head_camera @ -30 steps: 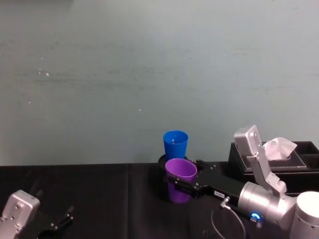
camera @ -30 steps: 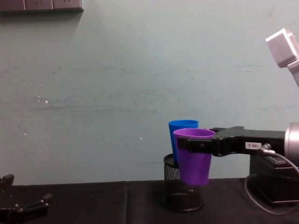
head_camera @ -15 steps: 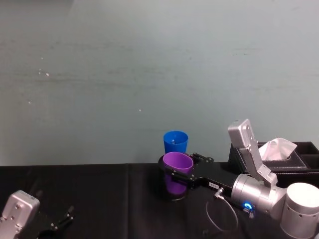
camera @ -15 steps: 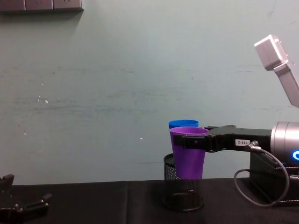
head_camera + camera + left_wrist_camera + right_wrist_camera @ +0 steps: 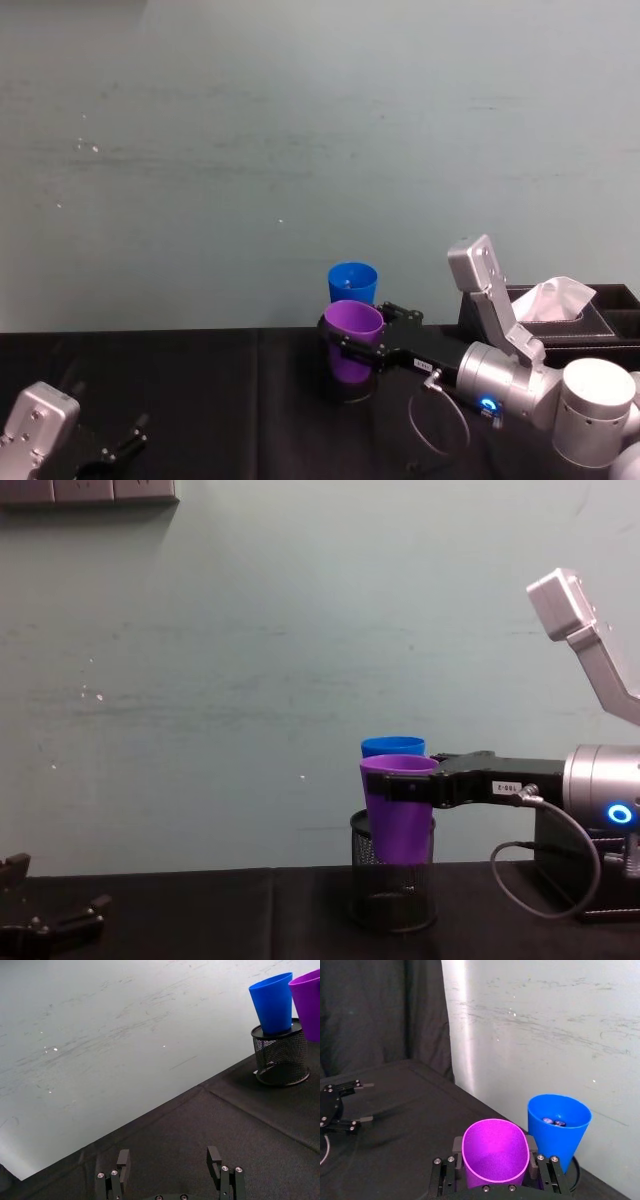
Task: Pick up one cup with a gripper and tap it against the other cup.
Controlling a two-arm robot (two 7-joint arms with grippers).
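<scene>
Black cloth-covered tabletop (image 5: pixel 200 400) along the bottom of the head view.

Silver-grey right arm (image 5: pixel 520 385) in from the right. Carries the long black flat-jawed right gripper (image 5: pixel 362 330), held level and pinching the purple plastic tumbler (image 5: pixel 400 825) just under its rim, one finger on each side.

Black wire-mesh pen holder (image 5: pixel 392 890) back near the wall, with the bright blue plastic tumbler (image 5: pixel 392 747) standing upright in it.

Purple tumbler upright and off the tabletop, on the near side of the blue one. Rims just beside each other in the right wrist view. Cannot tell whether touching. Base hangs low in front of the holder's rim in the chest view.

Handling, as a guess:
- Both tumblers likely light, thin-walled and slick.
- Taper helps: wider top can't drop through a grip under the rim.
- Go easy on squeeze, since the wall probably flexes.
- Blue tumbler looks loose in the holder, so tap gently, rim to rim, or risk tipping it.

Left gripper (image 5: pixel 170 1157) spread wide, parked low on the left, well apart from both cups.
</scene>
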